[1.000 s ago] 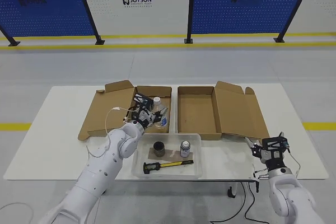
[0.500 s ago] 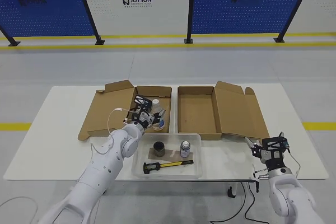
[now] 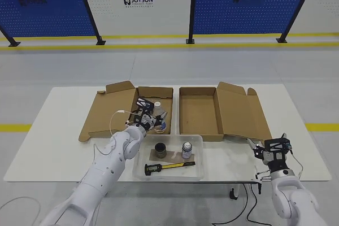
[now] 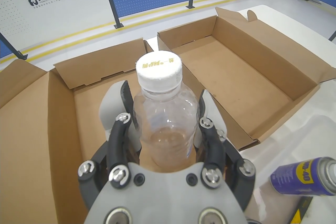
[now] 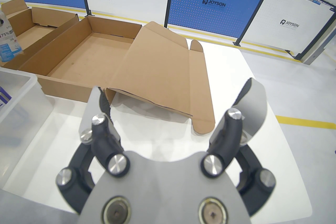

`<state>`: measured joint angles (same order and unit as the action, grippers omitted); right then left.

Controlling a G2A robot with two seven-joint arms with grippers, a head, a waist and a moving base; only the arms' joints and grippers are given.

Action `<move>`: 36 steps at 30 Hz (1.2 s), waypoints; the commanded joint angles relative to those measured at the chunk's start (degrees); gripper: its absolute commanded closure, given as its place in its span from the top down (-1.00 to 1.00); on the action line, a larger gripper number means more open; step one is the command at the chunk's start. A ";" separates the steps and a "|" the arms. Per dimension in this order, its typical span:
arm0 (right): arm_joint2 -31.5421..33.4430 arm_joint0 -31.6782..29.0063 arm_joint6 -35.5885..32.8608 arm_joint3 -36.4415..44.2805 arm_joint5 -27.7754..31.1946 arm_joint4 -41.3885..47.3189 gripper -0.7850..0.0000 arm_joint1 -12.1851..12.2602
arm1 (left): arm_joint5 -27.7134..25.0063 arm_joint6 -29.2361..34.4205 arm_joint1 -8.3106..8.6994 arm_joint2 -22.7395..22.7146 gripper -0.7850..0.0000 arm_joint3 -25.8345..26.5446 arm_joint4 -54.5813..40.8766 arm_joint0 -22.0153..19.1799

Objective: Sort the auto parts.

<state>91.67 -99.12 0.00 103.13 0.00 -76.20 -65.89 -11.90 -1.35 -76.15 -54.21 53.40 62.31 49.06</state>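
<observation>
**A:** Where the left side of the table [image 3: 51, 147] is taken first, what is found?

**B:** An open left box [image 3: 107, 116] of brown corrugated cardboard is found, its lid folded flat outward. A bottle [image 4: 165, 117] of thin clear plastic, round-bodied and closed with a ribbed white screw cap, is held over that box's floor.

**A:** How is it gripped?

**B:** It is clamped high on its body by the left gripper [image 4: 164, 93], one dark-padded finger pressed to each side.

**A:** Which way is it pointed?

**B:** It is kept upright, with the long axis roughly vertical and the cap uppermost. Whether the base is touching the cardboard cannot be told.

**A:** And further right?

**B:** A shallow rectangular bin [image 3: 200, 169] of clear plastic is set just in front of both boxes. A short dark cylinder [image 3: 160, 150], a yellow-and-black caliper [image 3: 169, 166] laid lengthwise, and a small spray can [image 3: 187, 150] are contained in it. The right box [image 3: 199, 116], of the same cardboard, is placed just beside the left one, its lid and flaps spread to the right.

**A:** And the other arm?

**B:** The right gripper [image 5: 174, 89] is held over bare white tabletop near the front right corner. Its curved metal fingers are spread wide, and nothing is held between them.
</observation>
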 commanded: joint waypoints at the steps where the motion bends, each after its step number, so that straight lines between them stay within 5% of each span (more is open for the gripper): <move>1: 0.00 0.00 0.00 0.00 0.00 0.00 1.00 0.00 | -0.47 0.10 -0.07 -0.04 1.00 -0.08 0.20 0.00; 18: 0.00 0.00 0.00 0.00 0.00 0.00 1.00 0.00 | -1.13 1.92 0.73 -3.14 1.00 6.77 3.18 2.49; 28: 0.00 0.00 0.00 0.00 0.00 0.00 1.00 0.00 | -1.27 3.76 3.02 -10.17 1.00 25.51 5.13 11.30; 36: 0.00 0.00 0.00 0.00 0.00 0.00 1.00 0.00 | -8.91 11.86 4.31 -11.42 1.00 40.52 4.80 18.94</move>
<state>91.67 -99.12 0.00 103.13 0.00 -76.20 -65.89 -19.62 9.52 -71.88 -65.98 92.64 67.58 67.32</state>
